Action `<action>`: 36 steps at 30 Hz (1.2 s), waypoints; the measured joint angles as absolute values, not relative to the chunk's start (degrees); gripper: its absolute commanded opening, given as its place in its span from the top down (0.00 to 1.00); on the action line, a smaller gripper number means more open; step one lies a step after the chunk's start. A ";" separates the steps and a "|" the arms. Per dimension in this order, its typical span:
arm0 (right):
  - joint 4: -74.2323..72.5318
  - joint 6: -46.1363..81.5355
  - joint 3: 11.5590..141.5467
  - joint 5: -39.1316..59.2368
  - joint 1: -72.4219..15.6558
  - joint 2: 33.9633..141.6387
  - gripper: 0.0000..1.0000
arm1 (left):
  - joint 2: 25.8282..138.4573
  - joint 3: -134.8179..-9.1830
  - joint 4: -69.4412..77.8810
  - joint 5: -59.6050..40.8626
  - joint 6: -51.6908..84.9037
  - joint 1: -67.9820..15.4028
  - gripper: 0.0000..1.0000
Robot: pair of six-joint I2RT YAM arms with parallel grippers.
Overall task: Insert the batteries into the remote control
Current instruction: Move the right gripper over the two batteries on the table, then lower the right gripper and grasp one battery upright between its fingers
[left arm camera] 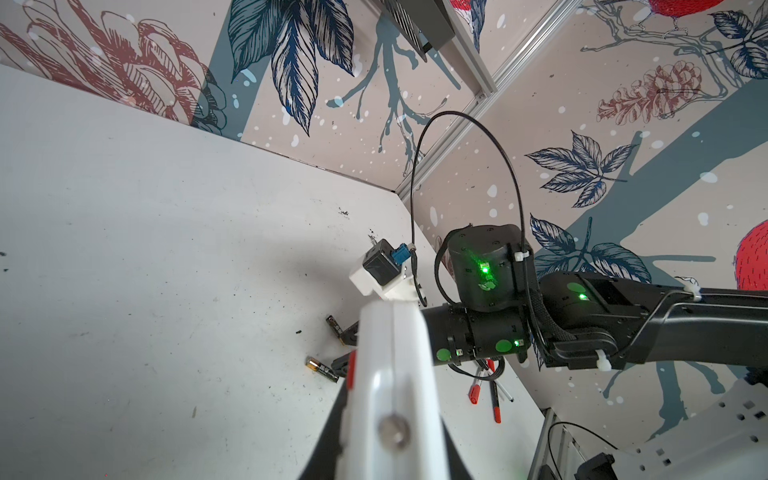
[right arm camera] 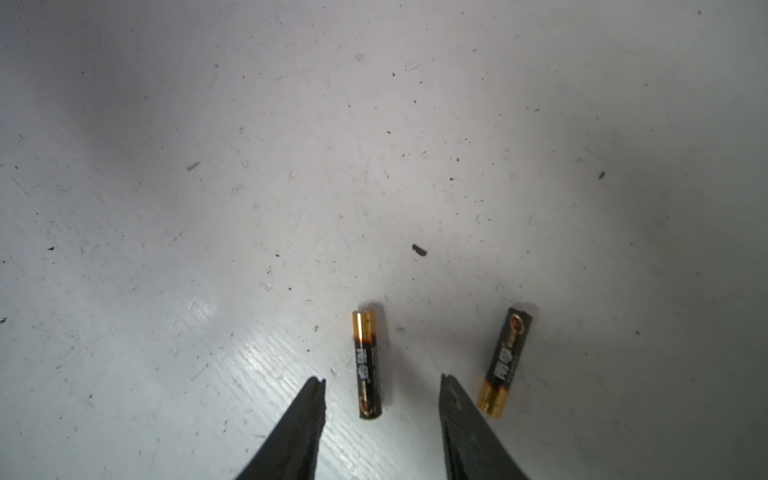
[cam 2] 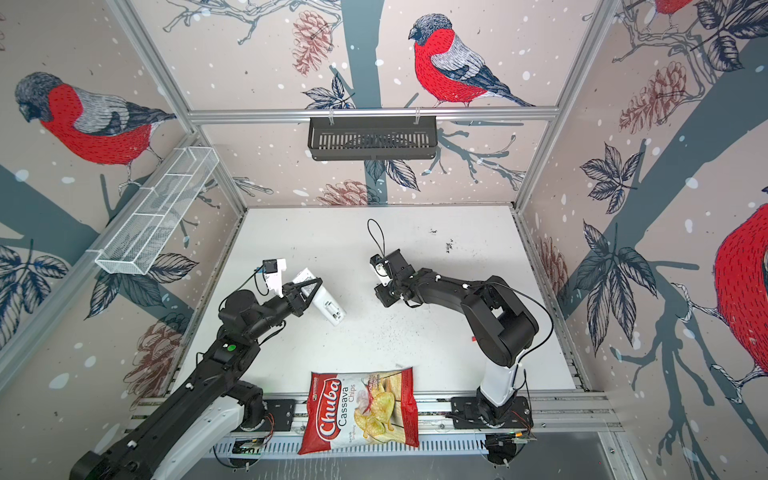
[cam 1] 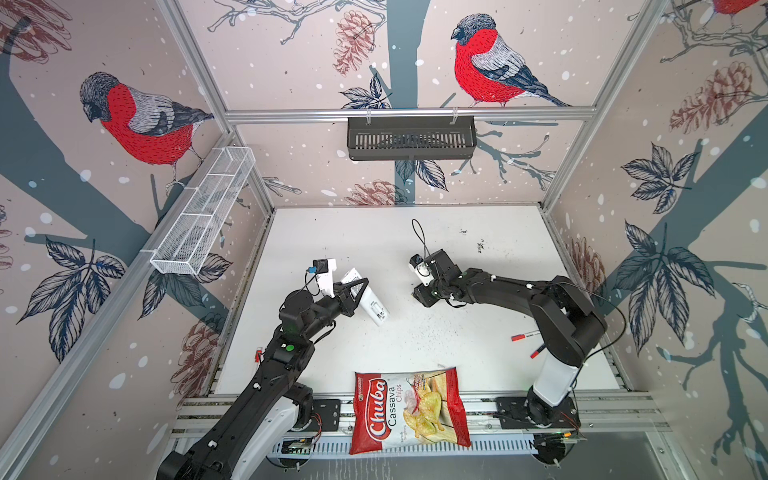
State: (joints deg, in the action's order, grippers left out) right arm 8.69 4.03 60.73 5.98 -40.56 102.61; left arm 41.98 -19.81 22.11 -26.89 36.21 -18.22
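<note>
My left gripper (cam 1: 352,291) is shut on the white remote control (cam 1: 368,301), holding it tilted above the table in both top views. In the left wrist view the remote (left arm camera: 390,374) fills the space between the dark fingers of that gripper (left arm camera: 390,436). Two batteries lie on the white table, dark with gold ends. One battery (right arm camera: 368,365) lies between the fingertips of my open right gripper (right arm camera: 382,379). The second battery (right arm camera: 505,361) lies just outside one finger. In the left wrist view both batteries (left arm camera: 322,369) (left arm camera: 334,326) show beside the right gripper (left arm camera: 344,348). The right gripper (cam 1: 419,297) points down and hides them in the top views.
A red Chuba chips bag (cam 1: 409,409) lies at the table's front edge. Red-capped pens (cam 1: 525,336) lie under the right arm. A black basket (cam 1: 411,137) hangs on the back wall and a white wire basket (cam 1: 203,212) on the left wall.
</note>
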 measured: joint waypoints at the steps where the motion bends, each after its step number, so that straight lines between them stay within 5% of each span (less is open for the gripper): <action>1: 8.64 3.86 60.73 5.98 -40.71 102.65 0.52 | 41.93 -19.79 22.31 -26.98 36.40 -18.22 1.00; 36: 6.68 7.33 57.30 5.69 -34.37 101.93 0.58 | 43.46 -17.28 33.93 -38.79 37.50 -18.22 1.00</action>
